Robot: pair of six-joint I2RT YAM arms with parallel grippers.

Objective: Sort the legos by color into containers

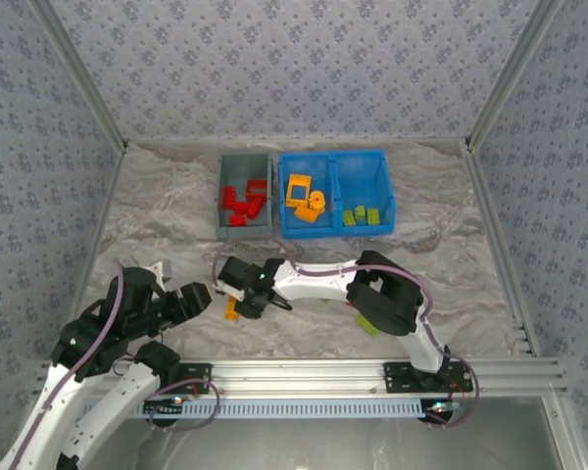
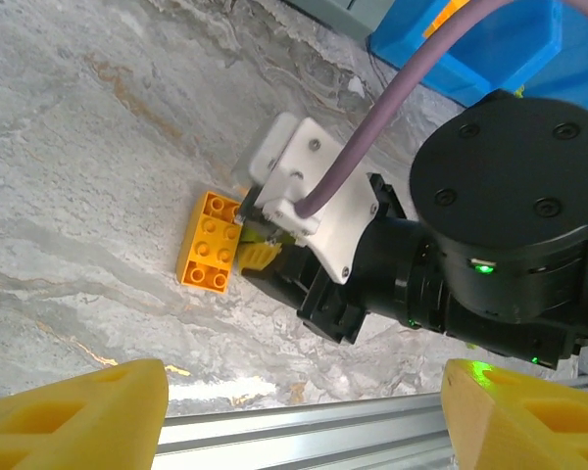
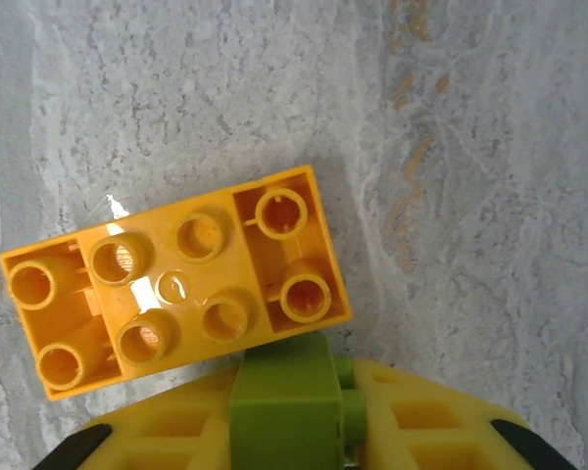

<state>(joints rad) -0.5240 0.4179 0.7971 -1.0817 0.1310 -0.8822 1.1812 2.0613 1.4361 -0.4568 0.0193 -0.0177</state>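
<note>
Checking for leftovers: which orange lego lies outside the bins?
The orange brick on the table beside the right gripper; the others lie inside the blue bin.

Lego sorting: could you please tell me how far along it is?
Done: red bricks in the gray bin, orange bricks and green bricks in the blue bin's two halves. In hand: the right claw grips a green brick. Left: the orange brick on the table, plus green and red pieces under and by the right arm.
</note>
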